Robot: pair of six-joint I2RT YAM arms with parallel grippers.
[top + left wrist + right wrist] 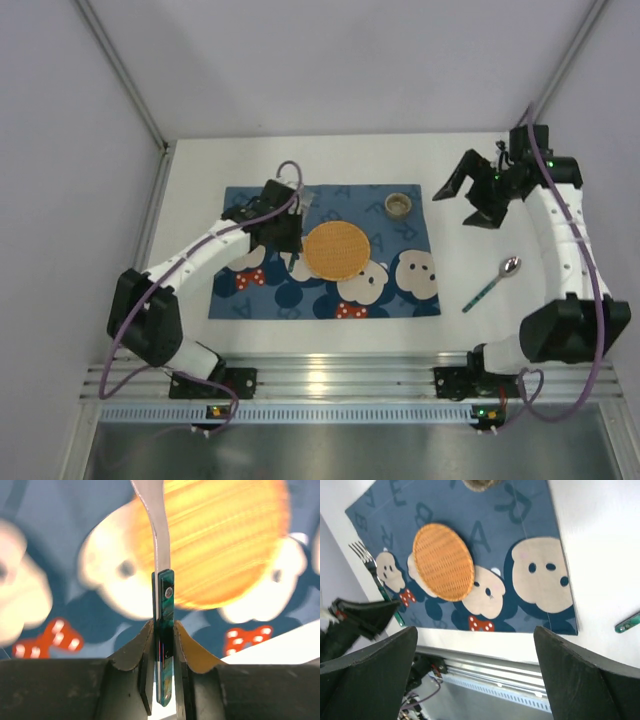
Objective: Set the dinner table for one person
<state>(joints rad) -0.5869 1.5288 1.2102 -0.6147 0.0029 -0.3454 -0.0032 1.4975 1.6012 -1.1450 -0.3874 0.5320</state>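
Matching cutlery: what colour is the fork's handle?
Fork handle: marbled green, clearest in left wrist view.

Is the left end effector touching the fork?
Touching. In the left wrist view the left end effector pinches the fork by its green handle, with both fingers pressed against it.

Item: tabletop [330, 150], serving as the dinner table. Form: one large rectangular slab, flat and level, far bigger than anything else in view. Finish: plain white, matte, even in tone. Edging: aluminium rails [330, 378], a broad ribbed band across the whole near edge and a slimmer rail up the left side. Bare white surface shows as a wide strip along the far side, a broad area on the right and narrower margins at left and near.
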